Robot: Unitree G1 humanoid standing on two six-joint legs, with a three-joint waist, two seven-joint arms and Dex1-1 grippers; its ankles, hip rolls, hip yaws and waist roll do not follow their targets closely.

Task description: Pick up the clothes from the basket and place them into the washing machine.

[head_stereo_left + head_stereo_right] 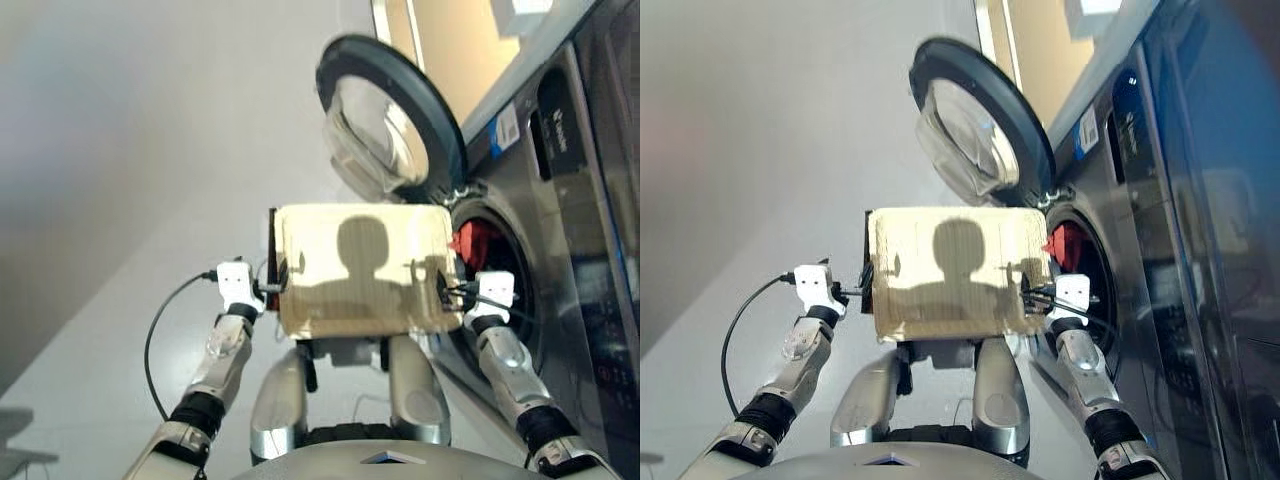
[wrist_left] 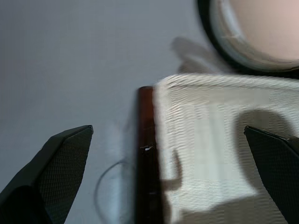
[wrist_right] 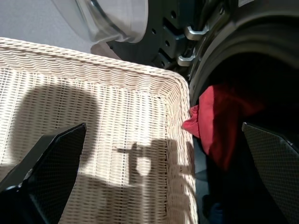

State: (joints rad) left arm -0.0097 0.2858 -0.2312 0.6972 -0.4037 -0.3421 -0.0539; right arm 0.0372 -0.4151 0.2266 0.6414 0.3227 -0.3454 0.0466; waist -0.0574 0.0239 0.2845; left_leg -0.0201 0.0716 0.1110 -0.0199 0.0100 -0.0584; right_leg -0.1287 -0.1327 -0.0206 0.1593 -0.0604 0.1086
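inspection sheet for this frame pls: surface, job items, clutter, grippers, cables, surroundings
Surface: pale grey floor; basket sits on a dark-edged stand in front of the robot.
Job's things: basket shows no clothes inside; orange-red garment hangs at the drum mouth of the washing machine; door swung open. Other garments not made out.
Clutter: nothing seen.
Grippers: left gripper open, straddling the basket's edge; right gripper open, between basket corner and drum, empty.
Cables: black cable loops from the left wrist.
Surroundings: beige wall panel beyond the machine.
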